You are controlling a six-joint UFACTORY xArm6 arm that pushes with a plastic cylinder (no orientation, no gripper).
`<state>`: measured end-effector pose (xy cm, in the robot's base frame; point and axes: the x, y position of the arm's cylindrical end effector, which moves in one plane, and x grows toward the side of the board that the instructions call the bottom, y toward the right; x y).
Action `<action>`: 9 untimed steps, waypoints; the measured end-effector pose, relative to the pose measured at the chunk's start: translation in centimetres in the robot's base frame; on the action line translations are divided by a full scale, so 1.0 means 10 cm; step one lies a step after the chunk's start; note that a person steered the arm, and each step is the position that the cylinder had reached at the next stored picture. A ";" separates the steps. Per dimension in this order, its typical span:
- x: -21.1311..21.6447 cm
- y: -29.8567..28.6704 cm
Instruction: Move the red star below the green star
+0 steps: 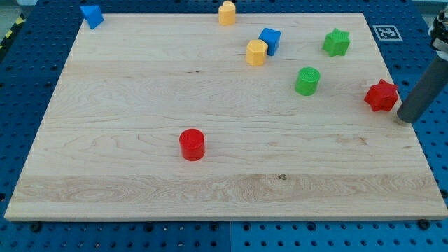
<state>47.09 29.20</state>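
The red star (381, 96) lies near the board's right edge. The green star (337, 43) lies up and to the left of it, near the view's top right. My tip (406, 119) rests just right of the red star and slightly below it, close to it; contact cannot be told. The dark rod rises from it toward the view's right edge.
A green cylinder (307, 81) lies left of the red star. A blue cube (269, 40) and a yellow block (256, 52) sit side by side at top centre. Another yellow block (227, 12) and a blue block (92, 15) lie at the top edge. A red cylinder (192, 145) lies left of centre.
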 end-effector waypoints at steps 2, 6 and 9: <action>0.08 -0.02; 0.12 -0.20; -0.07 -0.21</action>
<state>46.43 27.06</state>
